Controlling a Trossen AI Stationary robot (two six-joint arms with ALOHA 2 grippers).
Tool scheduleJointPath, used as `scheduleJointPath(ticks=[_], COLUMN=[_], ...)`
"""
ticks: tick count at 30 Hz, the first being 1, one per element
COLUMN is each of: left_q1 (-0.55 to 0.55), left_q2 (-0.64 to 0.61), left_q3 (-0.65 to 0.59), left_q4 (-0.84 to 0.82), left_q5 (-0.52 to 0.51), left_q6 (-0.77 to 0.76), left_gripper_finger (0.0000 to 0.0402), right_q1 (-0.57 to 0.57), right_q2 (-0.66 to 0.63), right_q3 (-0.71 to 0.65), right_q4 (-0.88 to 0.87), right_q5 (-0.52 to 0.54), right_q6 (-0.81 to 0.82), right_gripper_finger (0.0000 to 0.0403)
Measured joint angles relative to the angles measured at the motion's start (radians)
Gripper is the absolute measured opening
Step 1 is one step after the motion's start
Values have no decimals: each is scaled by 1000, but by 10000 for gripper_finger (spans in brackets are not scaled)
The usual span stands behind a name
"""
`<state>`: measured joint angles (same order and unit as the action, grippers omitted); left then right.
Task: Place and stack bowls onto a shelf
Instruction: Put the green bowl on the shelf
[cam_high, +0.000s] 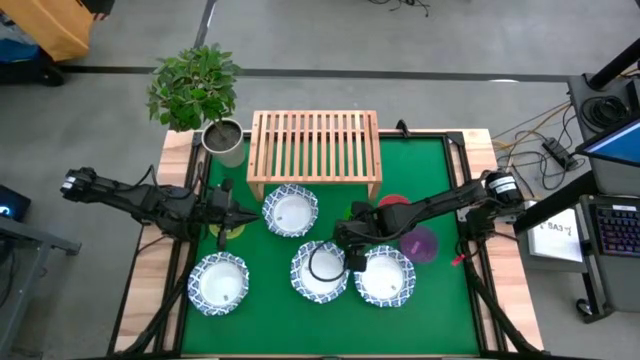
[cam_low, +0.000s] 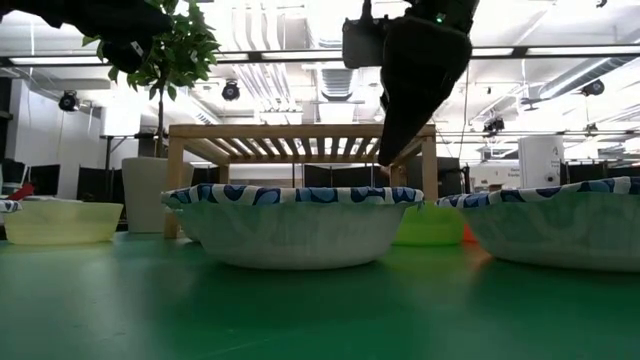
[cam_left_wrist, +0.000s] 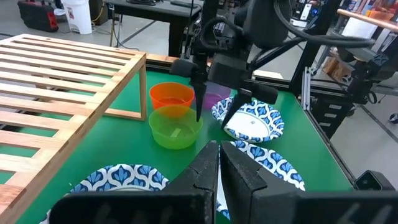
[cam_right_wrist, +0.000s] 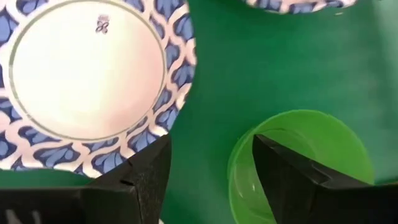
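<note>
Four white bowls with blue-patterned rims rest on the green mat: one (cam_high: 290, 210) before the shelf (cam_high: 314, 150), one (cam_high: 220, 283) near left, and two (cam_high: 320, 270) (cam_high: 385, 277) in the near middle. My right gripper (cam_right_wrist: 211, 155) is open and points down over the green bowl (cam_right_wrist: 311, 149), one finger over its inside and one outside. It also shows in the left wrist view (cam_left_wrist: 214, 115). My left gripper (cam_left_wrist: 219, 171) is shut and empty, above the yellow bowl (cam_high: 228, 230) at the left. My right gripper stands open, from above, astride the green bowl's rim (cam_right_wrist: 236, 155) on the side toward the nearest white bowl (cam_right_wrist: 87, 74). I cannot tell whether a finger touches the rim. The bowl sits upright on the mat.
An orange-red bowl (cam_left_wrist: 171, 96) and a purple bowl (cam_high: 420, 243) stand to the right of the green one. A potted plant (cam_high: 225, 140) stands at the shelf's left end. The shelf's slatted top (cam_left_wrist: 56, 81) carries nothing.
</note>
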<state>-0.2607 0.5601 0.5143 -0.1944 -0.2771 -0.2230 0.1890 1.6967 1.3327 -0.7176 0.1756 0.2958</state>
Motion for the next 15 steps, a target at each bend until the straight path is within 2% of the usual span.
scheduleJointPath(ticks=[15], left_q1=[0], left_q2=[3], left_q3=[0], left_q4=[0], left_q5=[0], left_q6=[4], left_gripper_finger=[0], right_q1=[-24], right_q2=[95], right_q3=[-15], right_q4=[-4], right_q5=[97], right_q6=[54], right_gripper_finger=[204])
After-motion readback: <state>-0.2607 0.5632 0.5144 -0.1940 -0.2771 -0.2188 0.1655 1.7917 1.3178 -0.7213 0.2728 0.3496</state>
